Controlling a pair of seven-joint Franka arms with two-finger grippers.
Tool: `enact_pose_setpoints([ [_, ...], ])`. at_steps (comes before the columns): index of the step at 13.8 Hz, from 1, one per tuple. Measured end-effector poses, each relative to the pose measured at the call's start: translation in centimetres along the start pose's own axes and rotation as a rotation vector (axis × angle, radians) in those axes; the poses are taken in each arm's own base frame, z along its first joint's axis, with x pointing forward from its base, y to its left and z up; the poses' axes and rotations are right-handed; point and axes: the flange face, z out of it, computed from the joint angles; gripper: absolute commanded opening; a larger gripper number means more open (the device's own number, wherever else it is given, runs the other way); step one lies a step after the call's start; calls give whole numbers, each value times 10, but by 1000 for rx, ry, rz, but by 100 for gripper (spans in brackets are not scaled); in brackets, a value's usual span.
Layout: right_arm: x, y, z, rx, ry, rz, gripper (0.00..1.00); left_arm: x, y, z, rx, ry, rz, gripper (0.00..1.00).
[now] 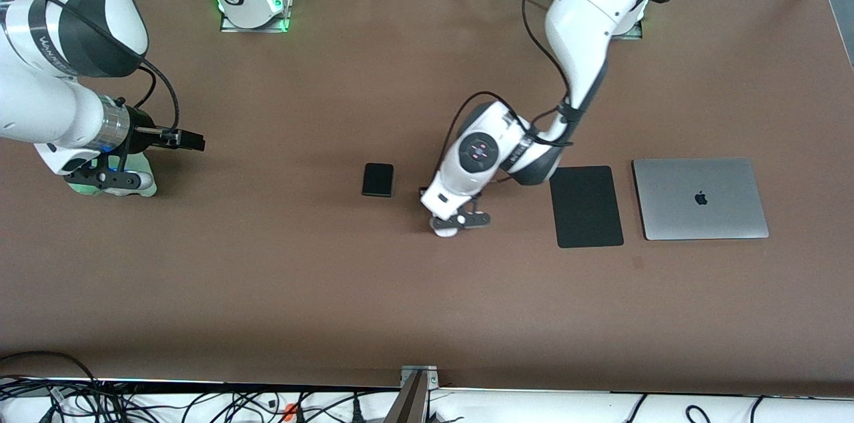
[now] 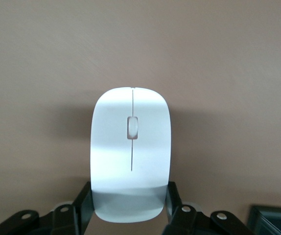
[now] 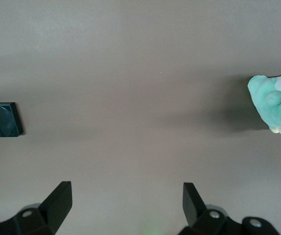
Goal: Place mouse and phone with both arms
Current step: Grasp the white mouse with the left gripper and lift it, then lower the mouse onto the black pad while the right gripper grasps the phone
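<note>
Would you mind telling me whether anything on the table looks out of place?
One oddity: a pale green soft toy sits under the waiting right gripper, unlike the electronics nearby. The left gripper grips the mouse.

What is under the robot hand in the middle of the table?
The white mouse sits between the left gripper jaws, just above the brown table. The wrist hides most of it from the front. The right gripper waits, open.
</note>
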Motion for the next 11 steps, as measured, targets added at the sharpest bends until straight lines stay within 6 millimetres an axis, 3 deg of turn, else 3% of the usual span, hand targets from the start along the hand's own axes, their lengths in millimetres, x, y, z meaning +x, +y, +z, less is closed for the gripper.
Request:
enact_pose_setpoints([
  [1, 1, -2, 0, 1, 4, -3, 100, 13, -19, -12, 5, -1, 2, 7],
  [3, 3, -18, 5, 1, 19, -18, 100, 32, -64, -30, 24, -10, 27, 6],
  [7, 10, -87, 40, -12, 54, 28, 100, 52, -187, -48, 65, -59, 84, 7],
  [9, 10, -126, 60, -7, 70, 42, 100, 46, -235, -47, 81, -98, 99, 8],
  [11, 7, -164, 82, 24, 69, 42, 100, 30, -259, -38, 100, -141, 96, 13],
])
